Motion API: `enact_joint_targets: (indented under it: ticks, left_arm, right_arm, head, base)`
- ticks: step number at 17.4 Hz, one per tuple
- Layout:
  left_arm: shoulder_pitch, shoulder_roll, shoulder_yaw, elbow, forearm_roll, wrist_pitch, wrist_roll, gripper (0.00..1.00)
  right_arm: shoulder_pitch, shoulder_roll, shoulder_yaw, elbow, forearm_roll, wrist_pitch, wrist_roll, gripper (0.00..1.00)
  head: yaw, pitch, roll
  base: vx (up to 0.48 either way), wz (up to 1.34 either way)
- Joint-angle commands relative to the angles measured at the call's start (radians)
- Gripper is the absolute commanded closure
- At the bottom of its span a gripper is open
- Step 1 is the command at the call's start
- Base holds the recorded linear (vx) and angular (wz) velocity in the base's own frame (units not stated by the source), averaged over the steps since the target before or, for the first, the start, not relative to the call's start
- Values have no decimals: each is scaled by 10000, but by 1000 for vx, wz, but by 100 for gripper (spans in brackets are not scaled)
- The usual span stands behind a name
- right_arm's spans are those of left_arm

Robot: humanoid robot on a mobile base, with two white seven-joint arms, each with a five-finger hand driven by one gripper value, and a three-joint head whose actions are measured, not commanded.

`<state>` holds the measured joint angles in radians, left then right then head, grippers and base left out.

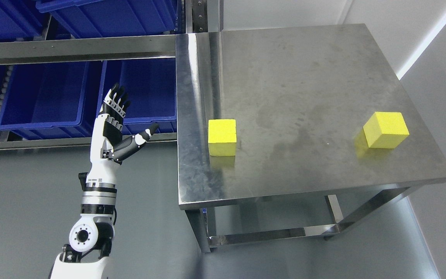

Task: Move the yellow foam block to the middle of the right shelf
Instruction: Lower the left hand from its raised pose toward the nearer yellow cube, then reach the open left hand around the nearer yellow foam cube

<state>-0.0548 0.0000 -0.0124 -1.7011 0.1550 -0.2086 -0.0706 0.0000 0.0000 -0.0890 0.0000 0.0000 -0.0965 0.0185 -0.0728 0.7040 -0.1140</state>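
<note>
Two yellow foam blocks sit on a steel table (pixel 304 77). One block (pixel 222 136) is near the table's left edge. The other block (pixel 386 130) is near the right edge, turned at an angle. My left hand (pixel 124 118) is raised to the left of the table, above the floor and in front of the blue bins. Its fingers are spread, the thumb points right, and it holds nothing. It is well apart from the left block. My right arm does not show.
Blue plastic bins (pixel 45 99) sit on a metal rack (pixel 72 48) at the left, on two levels. The table has a lower frame rail (pixel 269 234). Grey floor lies below and a white wall at the right.
</note>
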Motion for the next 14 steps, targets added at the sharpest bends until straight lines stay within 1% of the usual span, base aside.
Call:
enact_joint_targets:
  ticks: [1,2,4,5,6,7,8,12,14]
  left_arm:
    - [-172,175,-290,-31,-1,-46,-1509,0]
    - [-386,175,-290,-31,-1,-46,-2414,0]
    - [-1334,566,-305,90,-77,-1,-4332,0]
    - [-1810,826,-351,350,-123,45,-5009,0]
    - [-2164,1238,-488,686,-397,61,-5562,0]
    - [-2471,1607,-732,918,-810,61,-5887,0]
    - [-2687,1793,-993,1026,-1209,61,-6027,0]
    - [-2888,1810,-1425,1624,-2330,245,-6257,0]
    - [-2904,1703,-1486,1855,-2485,245,-6548,0]
  right_arm:
    - [-31,-175,0,-175,-15,-1,0,0]
    - [-31,-175,0,-175,0,-1,0,0]
    - [-31,-175,0,-175,0,-1,0,0]
    - [-31,-175,0,-175,-15,-1,0,0]
    - [-31,-175,0,-175,-15,-1,0,0]
    - [-31,-175,0,-175,0,-1,0,0]
    - [-15,-175,0,-175,0,-1,0,0]
    - [-15,-175,0,-175,-15,-1,0,0]
    - [-31,-175,0,-175,0,-1,0,0]
  head:
    - [0,0,0]
    - [0,0,0]
    - [0,0,0]
    - [0,0,0]
    - [0,0,0]
    - [0,0,0]
    - [0,0,0]
    - [0,0,0]
    - [0,0,0]
  base:
    - [0,0]
    - [0,0]
    - [0,0]
    - [0,0]
    - [0,0]
    - [0,0]
    - [0,0]
    - [0,0]
    - [0,0]
